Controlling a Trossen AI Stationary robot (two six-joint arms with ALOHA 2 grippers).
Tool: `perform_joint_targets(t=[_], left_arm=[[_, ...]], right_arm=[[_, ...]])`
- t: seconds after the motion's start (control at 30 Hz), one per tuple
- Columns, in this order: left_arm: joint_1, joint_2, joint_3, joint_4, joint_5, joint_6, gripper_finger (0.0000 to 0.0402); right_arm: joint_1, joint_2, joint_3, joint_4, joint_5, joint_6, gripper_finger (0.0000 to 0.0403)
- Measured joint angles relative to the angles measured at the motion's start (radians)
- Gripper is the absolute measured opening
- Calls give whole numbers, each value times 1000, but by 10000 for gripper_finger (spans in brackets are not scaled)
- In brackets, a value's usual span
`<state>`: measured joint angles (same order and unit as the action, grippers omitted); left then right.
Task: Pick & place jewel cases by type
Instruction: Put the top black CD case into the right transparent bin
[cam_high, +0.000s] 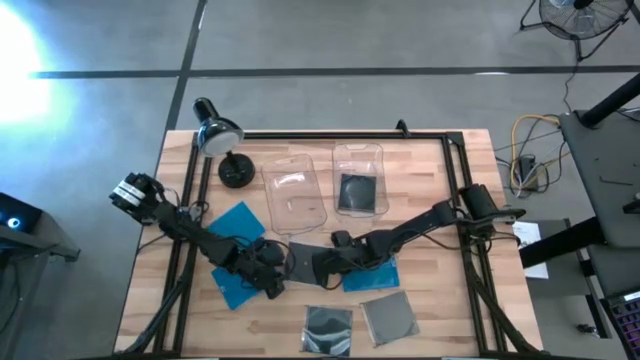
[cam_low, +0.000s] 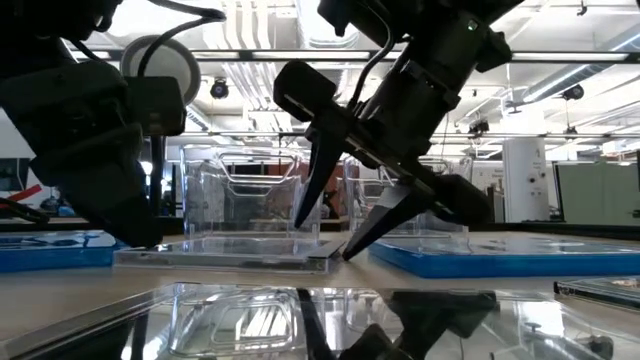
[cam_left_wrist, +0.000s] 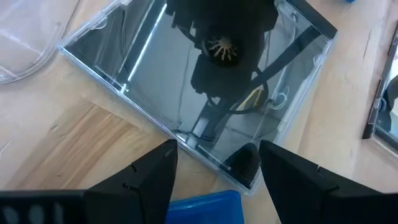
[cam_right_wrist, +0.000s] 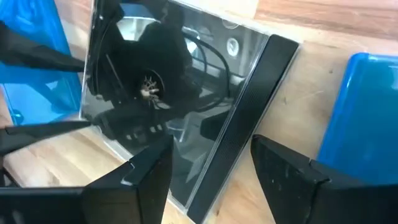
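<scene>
Flanking a dark grey jewel case (cam_high: 298, 262) lying flat at mid-desk, left tool (cam_high: 277, 272) and right tool (cam_high: 318, 268) meet from opposite sides, both low, fingers spread, neither clamped on it. Blue cases: two beside left arm (cam_high: 240, 222), one under right arm (cam_high: 372, 276). Two more grey cases (cam_high: 388, 317) at near edge. One grey case (cam_high: 358, 193) inside right clear bin (cam_high: 358, 156); left bin (cam_high: 292, 190) beside it on the desk (cam_high: 440, 320).

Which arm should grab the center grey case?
Right, probably. Both claws flank the grey case, open, but the right claw already straddles its edge with tips at the table. The left claw sits at a corner, and the right is nearer the bin holding a grey case.
</scene>
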<state>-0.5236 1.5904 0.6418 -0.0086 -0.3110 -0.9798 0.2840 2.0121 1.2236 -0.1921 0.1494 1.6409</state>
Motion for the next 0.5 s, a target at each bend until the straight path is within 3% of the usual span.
perform_joint_targets(t=[0.27,0.5], left_arm=[[-1,-6,-1,-27,31,69,213],[-1,-5,-1,-24,39,73,214]], right_arm=[[-13,18,-11,114,-10,-118,210],[-16,-77,-1,76,95,-315,210]])
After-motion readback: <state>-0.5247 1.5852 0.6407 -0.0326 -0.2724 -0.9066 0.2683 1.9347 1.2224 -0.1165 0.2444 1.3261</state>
